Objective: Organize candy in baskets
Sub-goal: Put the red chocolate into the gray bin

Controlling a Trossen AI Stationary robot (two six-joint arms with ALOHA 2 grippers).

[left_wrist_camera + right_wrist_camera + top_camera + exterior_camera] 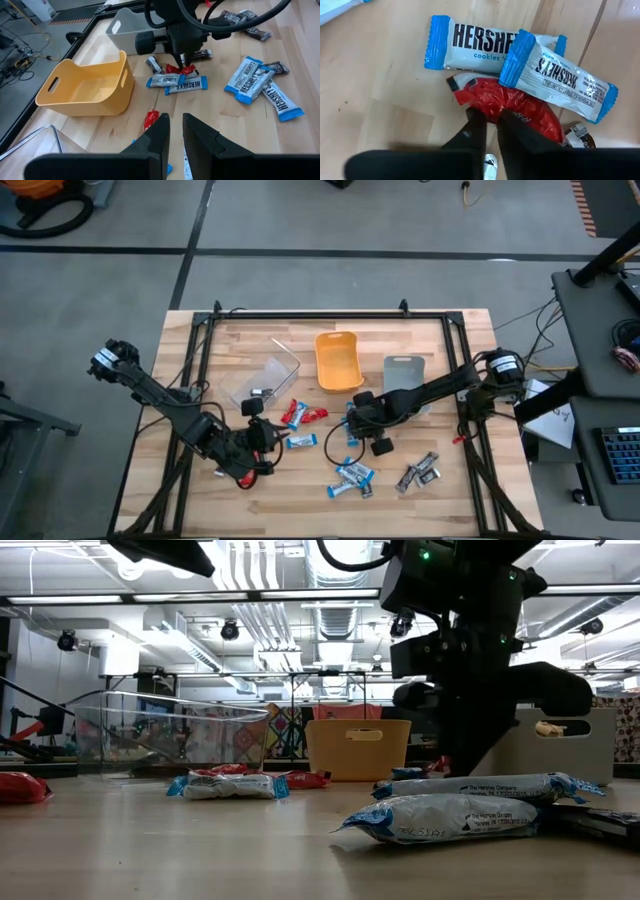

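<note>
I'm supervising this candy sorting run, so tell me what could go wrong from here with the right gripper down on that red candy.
1. The right gripper pinches only an edge of the red candy, so the wrapper may slip out on lifting.
2. A blue-and-white bar lies partly over the red one and could be dragged along.
3. The left gripper hovers near the clear bin; if both arms head there, they may crowd each other.

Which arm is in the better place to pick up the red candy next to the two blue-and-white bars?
The right arm. Its tool is already down on the red candy, fingers almost shut around its edge. The left tool hangs farther off, near another red piece.
</note>
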